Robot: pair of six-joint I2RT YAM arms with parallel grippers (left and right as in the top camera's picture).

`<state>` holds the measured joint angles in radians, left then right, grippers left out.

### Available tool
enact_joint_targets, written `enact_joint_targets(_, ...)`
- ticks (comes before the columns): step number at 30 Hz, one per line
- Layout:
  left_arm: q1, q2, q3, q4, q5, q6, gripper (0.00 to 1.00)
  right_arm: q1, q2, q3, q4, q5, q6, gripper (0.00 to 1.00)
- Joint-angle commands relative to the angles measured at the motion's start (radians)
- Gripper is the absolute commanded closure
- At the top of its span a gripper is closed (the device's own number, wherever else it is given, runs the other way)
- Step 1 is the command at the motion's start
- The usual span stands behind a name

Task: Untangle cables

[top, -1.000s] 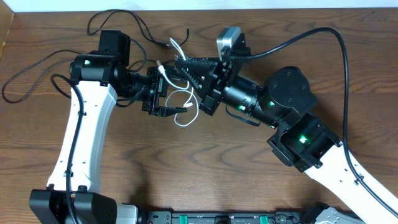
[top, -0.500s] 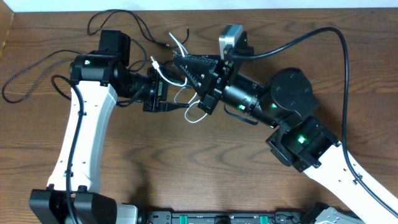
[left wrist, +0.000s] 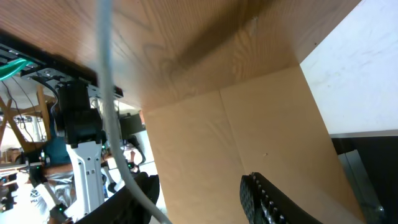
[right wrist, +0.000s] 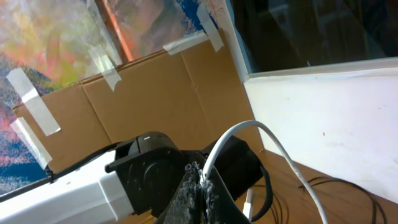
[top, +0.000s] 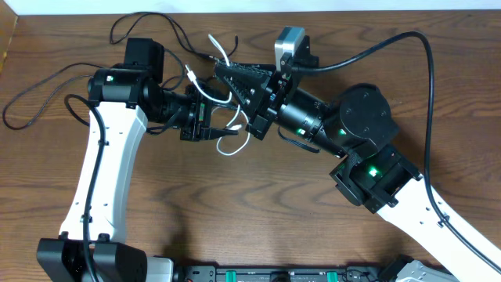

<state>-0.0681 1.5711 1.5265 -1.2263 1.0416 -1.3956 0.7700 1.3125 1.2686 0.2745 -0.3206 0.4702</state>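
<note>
The white cable point(top: 228, 150) hangs in loops in the air between my two grippers, and its plug end point(top: 191, 76) sticks up at the far side. My right gripper point(top: 222, 74) is shut on it; the right wrist view shows the white cable point(right wrist: 273, 140) pinched between the closed fingers point(right wrist: 202, 178). My left gripper point(top: 210, 122) faces the right one. In the left wrist view its jaws point(left wrist: 199, 200) are part open, with the blurred white cable point(left wrist: 106, 93) running past the left finger. Two black cables point(top: 139, 21) point(top: 31, 88) lie at the far left.
The two arms crowd the far middle of the wooden table point(top: 258, 204). The right arm's thick black cable point(top: 427, 63) arcs over the right side. Black cable loops also show in the right wrist view point(right wrist: 348, 186), low at the right.
My right gripper has moved a little toward the far left with the white cable. The white loop in the air has shifted left and its plug end has risen. The left arm has barely moved.
</note>
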Motion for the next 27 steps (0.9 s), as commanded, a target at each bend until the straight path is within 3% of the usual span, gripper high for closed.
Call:
enact_joint_targets(1, 0.001, 0.005, 0.000, -0.003, 0.006, -0.016, 0.52, 0.024, -0.003, 0.008, 0.006, 0.008, 0.015, 0.99)
enact_joint_targets(5, 0.001, 0.005, 0.001, -0.003, 0.005, -0.016, 0.63, 0.024, -0.003, 0.008, 0.006, 0.008, 0.016, 0.99)
enact_joint_targets(10, 0.001, 0.005, 0.001, -0.003, 0.005, -0.016, 0.65, 0.025, -0.003, 0.008, 0.006, 0.008, 0.016, 0.99)
enact_joint_targets(13, 0.001, 0.005, 0.001, -0.003, 0.005, -0.016, 0.78, 0.025, -0.003, 0.008, 0.006, 0.008, 0.016, 0.99)
enact_joint_targets(17, 0.001, 0.005, 0.000, -0.003, 0.005, -0.016, 0.85, 0.025, -0.003, 0.008, 0.006, 0.008, 0.016, 0.99)
enact_joint_targets(23, 0.001, 0.005, 0.001, -0.003, -0.010, -0.016, 0.85, 0.025, -0.003, 0.008, 0.006, 0.008, 0.016, 0.99)
enact_joint_targets(27, 0.001, 0.005, 0.001, -0.003, -0.010, -0.016, 0.92, 0.025, -0.003, 0.008, 0.006, 0.008, 0.016, 0.99)
